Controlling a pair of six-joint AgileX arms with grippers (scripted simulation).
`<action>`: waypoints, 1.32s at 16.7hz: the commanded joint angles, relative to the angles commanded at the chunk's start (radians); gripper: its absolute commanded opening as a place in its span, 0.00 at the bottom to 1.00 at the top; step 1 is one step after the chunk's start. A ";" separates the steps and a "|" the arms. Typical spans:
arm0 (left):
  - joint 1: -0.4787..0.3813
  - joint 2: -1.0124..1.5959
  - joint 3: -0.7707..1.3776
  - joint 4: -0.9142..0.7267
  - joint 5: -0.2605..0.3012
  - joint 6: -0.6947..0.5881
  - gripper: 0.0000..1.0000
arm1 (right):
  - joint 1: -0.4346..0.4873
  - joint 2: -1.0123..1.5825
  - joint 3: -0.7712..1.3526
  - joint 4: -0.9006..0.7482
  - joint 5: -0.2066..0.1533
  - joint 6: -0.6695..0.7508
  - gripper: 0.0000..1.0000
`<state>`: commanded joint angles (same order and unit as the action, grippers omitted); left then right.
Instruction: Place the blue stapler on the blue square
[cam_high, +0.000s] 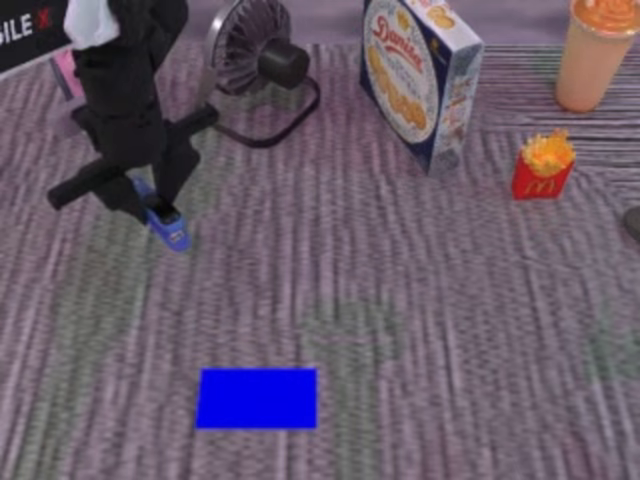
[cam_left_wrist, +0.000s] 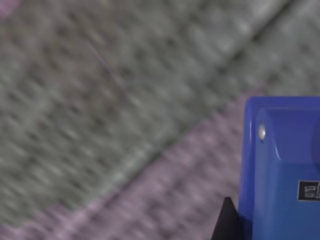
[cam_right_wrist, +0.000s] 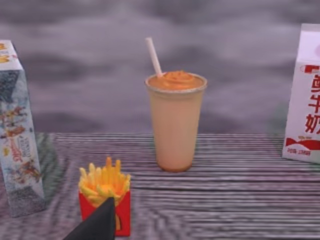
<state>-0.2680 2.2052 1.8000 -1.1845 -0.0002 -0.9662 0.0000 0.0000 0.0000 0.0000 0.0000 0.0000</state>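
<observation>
While the table (cam_high: 420, 330) spreads wide and mostly bare across its middle, the clutter keeps to the far edge: a cookie box (cam_high: 420, 75), a desk fan (cam_high: 258, 65), an orange drink with a straw (cam_high: 600, 50), and a small carton of fries (cam_high: 543, 165). A milk carton (cam_right_wrist: 305, 95) shows only in the right wrist view, past the drink.

My left gripper (cam_high: 160, 205) is down over the blue stapler (cam_high: 168, 225) at the table's left side, near the fan. I cannot tell from these views whether my fingers are apart or clamped on it; the arm hides them from above, and the left wrist view shows only the stapler's blue body close up. My right arm is parked off the right edge, its gripper out of sight from above.

I judge the task barely begun: the stapler lies well apart from the blue square (cam_high: 257, 398), which sits empty toward the near edge. Left to do is securing the grasp, lifting, carrying and setting down.

Between stapler and square the cloth is open, so the carry looks unobstructed.
</observation>
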 joint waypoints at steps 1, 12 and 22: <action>0.002 -0.012 0.027 -0.038 0.000 0.000 0.00 | 0.000 0.000 0.000 0.000 0.000 0.000 1.00; -0.044 -0.060 0.025 -0.080 0.001 -0.109 0.00 | 0.000 0.000 0.000 0.000 0.000 0.000 1.00; -0.282 -0.296 -0.299 -0.029 0.010 -0.945 0.00 | 0.000 0.000 0.000 0.000 0.000 0.000 1.00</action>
<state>-0.5496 1.9095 1.5015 -1.2134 0.0095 -1.9108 0.0000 0.0000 0.0000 0.0000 0.0000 0.0000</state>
